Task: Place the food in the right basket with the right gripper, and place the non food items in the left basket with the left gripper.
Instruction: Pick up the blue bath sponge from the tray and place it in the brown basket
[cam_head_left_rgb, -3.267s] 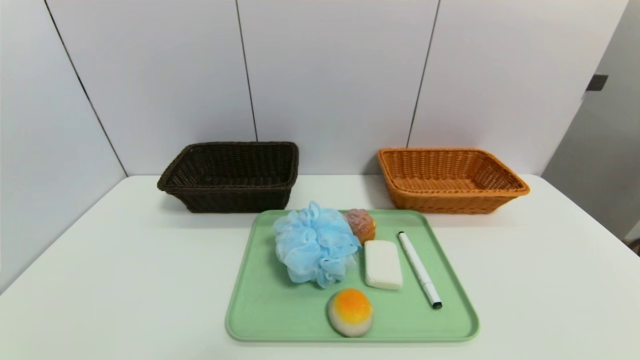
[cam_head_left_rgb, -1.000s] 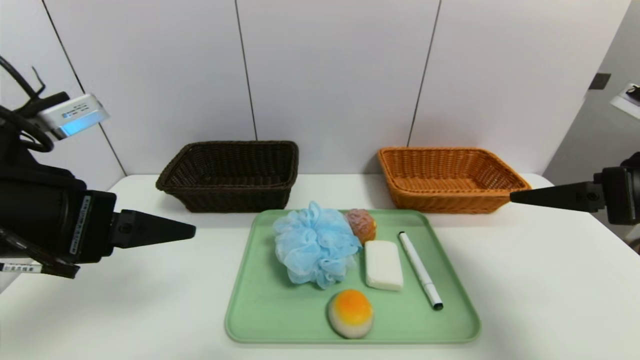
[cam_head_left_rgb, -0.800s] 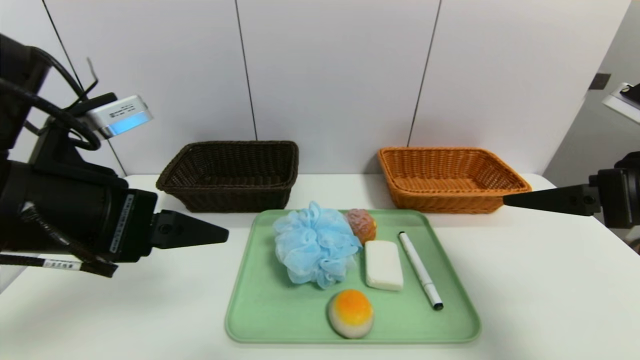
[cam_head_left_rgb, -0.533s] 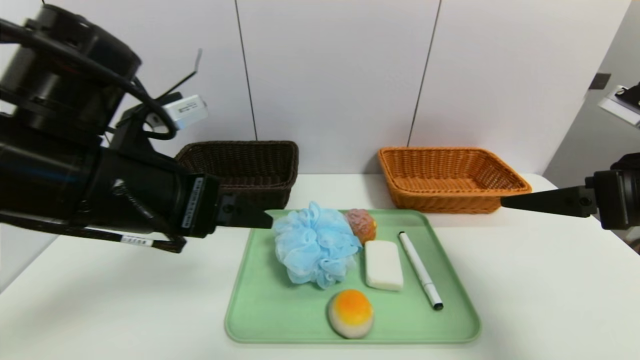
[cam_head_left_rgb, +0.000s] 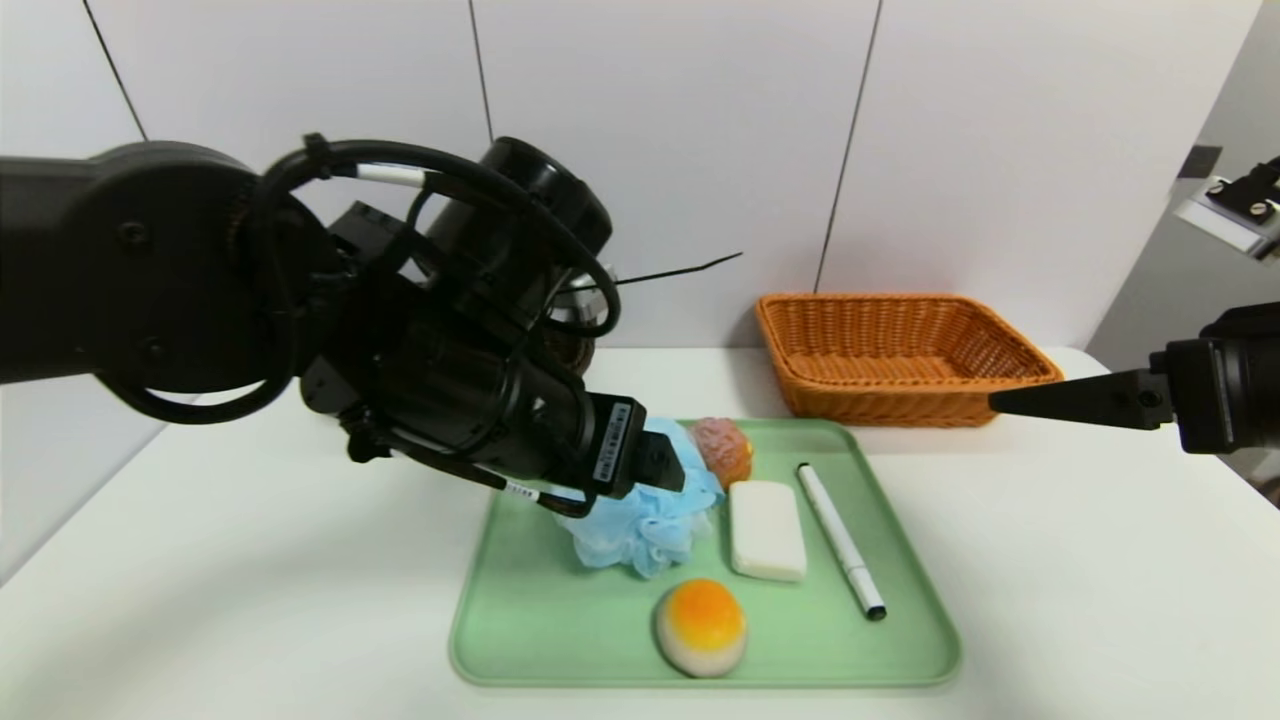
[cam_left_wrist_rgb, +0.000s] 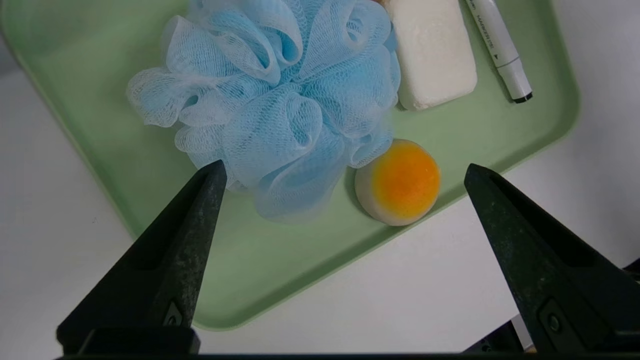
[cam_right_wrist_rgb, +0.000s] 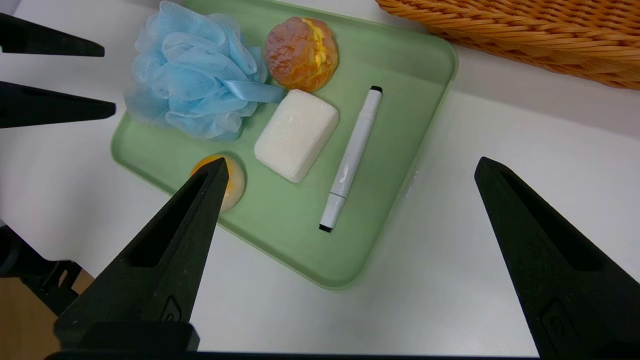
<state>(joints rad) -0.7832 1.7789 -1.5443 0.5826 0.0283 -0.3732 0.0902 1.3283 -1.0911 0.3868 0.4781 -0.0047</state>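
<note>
Released and gripping nothing, the left gripper (cam_left_wrist_rgb: 345, 167) hovers over the green tray (cam_head_left_rgb: 560, 640); the right gripper (cam_right_wrist_rgb: 352, 162), spread wide and holding nothing, hangs near the orange wicker basket (cam_head_left_rgb: 910, 405); the dark basket (cam_head_left_rgb: 570, 350) is mostly hidden behind the left arm (cam_head_left_rgb: 480, 370); on the tray lie a blue mesh pouf (cam_head_left_rgb: 640, 530), white soap bar (cam_head_left_rgb: 767, 530), white marker (cam_head_left_rgb: 840, 540), crusted cream puff (cam_head_left_rgb: 722, 452) and orange-topped bun (cam_head_left_rgb: 702, 627).

left arm (cam_head_left_rgb: 470, 370): it is matte black, with rounded joints
cables (cam_head_left_rgb: 400, 150): black, looped, with white tags
sticker (cam_head_left_rgb: 613, 442): pale, with printed code
right gripper (cam_right_wrist_rgb: 350, 162): black, its fingers are tapered
</note>
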